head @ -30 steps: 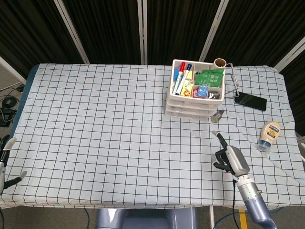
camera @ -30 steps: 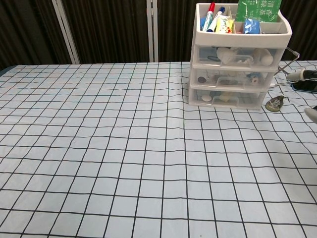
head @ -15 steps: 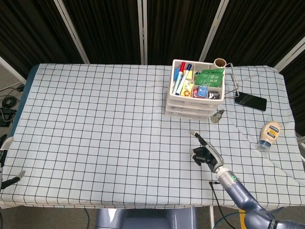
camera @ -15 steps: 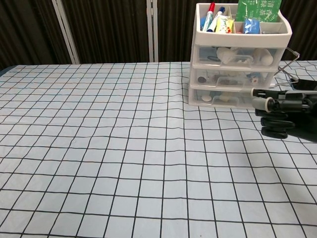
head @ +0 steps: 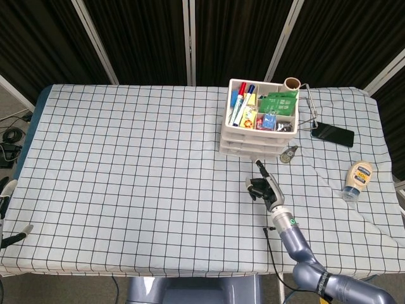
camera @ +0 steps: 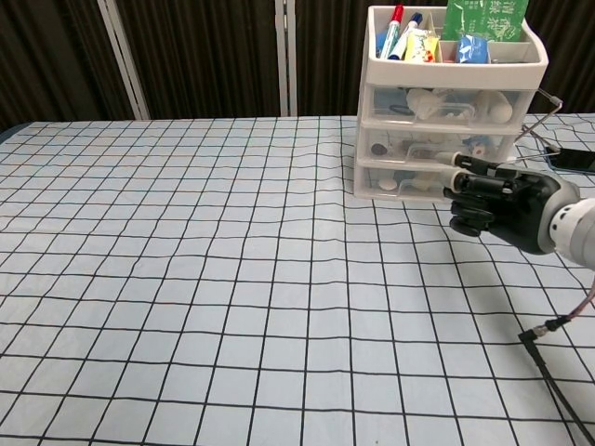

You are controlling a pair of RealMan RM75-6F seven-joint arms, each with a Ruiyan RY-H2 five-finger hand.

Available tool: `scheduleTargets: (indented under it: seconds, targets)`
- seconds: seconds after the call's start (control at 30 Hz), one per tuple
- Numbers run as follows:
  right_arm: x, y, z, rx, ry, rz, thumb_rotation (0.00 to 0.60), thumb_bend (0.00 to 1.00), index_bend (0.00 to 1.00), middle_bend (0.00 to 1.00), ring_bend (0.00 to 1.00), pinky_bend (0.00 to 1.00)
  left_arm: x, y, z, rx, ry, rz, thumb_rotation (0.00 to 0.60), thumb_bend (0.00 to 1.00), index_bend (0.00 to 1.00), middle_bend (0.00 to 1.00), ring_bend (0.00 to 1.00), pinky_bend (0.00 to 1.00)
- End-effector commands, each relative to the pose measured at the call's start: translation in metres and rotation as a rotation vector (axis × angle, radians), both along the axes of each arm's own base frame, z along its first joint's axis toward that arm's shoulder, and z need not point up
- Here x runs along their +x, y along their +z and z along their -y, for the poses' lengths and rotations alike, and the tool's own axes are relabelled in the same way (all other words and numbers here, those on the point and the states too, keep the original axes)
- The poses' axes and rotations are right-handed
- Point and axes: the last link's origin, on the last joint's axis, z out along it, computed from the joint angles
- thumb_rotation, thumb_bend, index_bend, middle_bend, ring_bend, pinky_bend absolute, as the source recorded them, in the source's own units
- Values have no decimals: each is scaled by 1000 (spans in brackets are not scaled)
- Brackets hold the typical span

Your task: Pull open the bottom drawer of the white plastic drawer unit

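White plastic, the drawer unit [head: 258, 124] stands toward the far right of the checked tablecloth [head: 139, 177] in the head view, its top tray filled with markers and packets. The right hand [head: 262, 187] is held above the cloth just in front of the unit, two fingers pointing toward the lower drawers [head: 253, 151], the rest curled in and holding nothing. Right of the unit lie a black phone [head: 332, 133] and, near the right edge, a squeeze bottle [head: 356, 178]. At the near left corner only the tips of the left hand [head: 7, 215] show, spread wide.

In the chest view the unit [camera: 452, 102] sits at the far right, all its drawers closed. The right hand [camera: 493, 200] is level with the bottom drawer [camera: 420, 181], fingertips at its front; whether they touch it cannot be told.
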Motion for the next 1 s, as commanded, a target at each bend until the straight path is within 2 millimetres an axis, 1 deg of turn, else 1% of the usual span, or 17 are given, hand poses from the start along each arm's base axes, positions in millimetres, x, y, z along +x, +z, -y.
scheduleTargets:
  seconds: [0.03, 0.23, 0.43, 0.67, 1.0]
  targets:
    - [3, -7, 6, -4, -15, -1, 600, 502, 99, 933, 969, 865, 1, 1, 0, 9, -4, -4, 600, 14, 0, 0, 0, 0]
    - [3, -18, 12, -2, -31, 4, 600, 503, 102, 933, 969, 865, 1, 3, 1, 13, -7, 1, 600, 14, 0, 0, 0, 0]
    - [7, -25, 16, -11, -29, 8, 600, 502, 105, 933, 969, 865, -1, 3, -1, 7, 3, 7, 600, 14, 0, 0, 0, 0]
    - [11, -30, 22, -28, -36, 18, 600, 502, 153, 933, 970, 864, -3, 4, -3, 1, 12, 16, 600, 14, 0, 0, 0, 0]
    - [7, -31, 34, -40, -72, 22, 600, 503, 169, 933, 970, 864, -7, 3, -6, -18, 29, 30, 600, 14, 0, 0, 0, 0]
